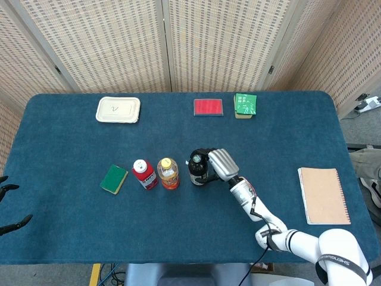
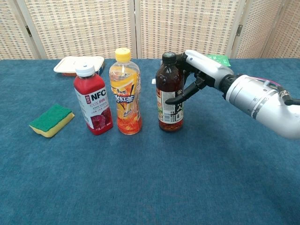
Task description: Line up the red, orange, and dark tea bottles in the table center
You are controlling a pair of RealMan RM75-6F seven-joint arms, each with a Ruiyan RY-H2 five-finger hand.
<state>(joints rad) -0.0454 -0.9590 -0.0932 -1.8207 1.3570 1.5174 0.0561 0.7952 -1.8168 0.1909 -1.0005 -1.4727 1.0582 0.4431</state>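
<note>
Three bottles are upright in a row near the middle of the blue table, the dark tea bottle held just above it, each with its cap on. The red bottle is full of deep red juice almost to its white cap, with a white label reading NFC. Just beside it on its right, apart by a narrow gap, the orange bottle has a yellow cap and orange drink that is paler near the neck and deeper toward the base, under a bright printed label. The dark tea bottle comes next, a little further off, with a black cap, brown liquid up to the shoulder and a pale label with print on it.

The right hand holds the tea bottle from its right side: the fingers wrap round the neck and shoulder, and a dark thumb lies across the front of the label. From the head view the same hand covers that side of the bottle. The left hand hangs at the table's left edge, fingers spread, holding nothing.

A green and yellow sponge lies flat to the left of the red bottle. At the far side sits a shallow white tray; I cannot tell what it holds. Also there are a flat red box and a small green packet. A tan notebook lies near the right edge.
</note>
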